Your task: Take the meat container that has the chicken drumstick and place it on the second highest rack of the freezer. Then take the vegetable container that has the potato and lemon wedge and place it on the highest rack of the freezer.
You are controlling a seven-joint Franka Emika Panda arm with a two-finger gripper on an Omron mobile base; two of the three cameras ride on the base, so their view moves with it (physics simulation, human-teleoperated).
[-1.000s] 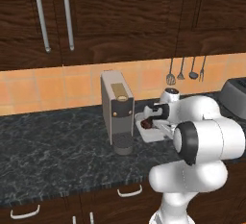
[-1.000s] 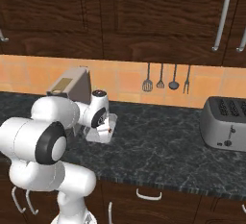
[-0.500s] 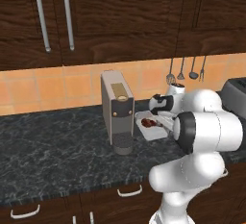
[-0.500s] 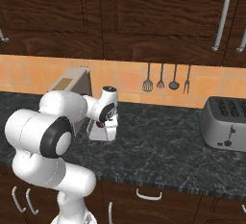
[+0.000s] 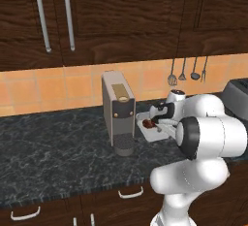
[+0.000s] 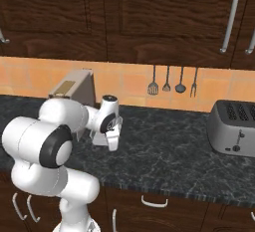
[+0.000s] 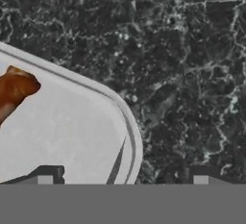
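Released fingers (image 7: 122,177) straddle the rim of the drumstick tray (image 7: 62,127) on the dark worktop (image 7: 192,50).

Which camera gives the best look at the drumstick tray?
The hand view: the tray is close up, its rim and corner sharp. The left base view shows it small, partly behind the arm. In the right base view I can't make it out.

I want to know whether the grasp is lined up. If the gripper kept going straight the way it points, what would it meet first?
Most likely the meat container: the open gripper straddles its rim, one fingertip over the tray floor, the other over the counter. Depth is unclear.
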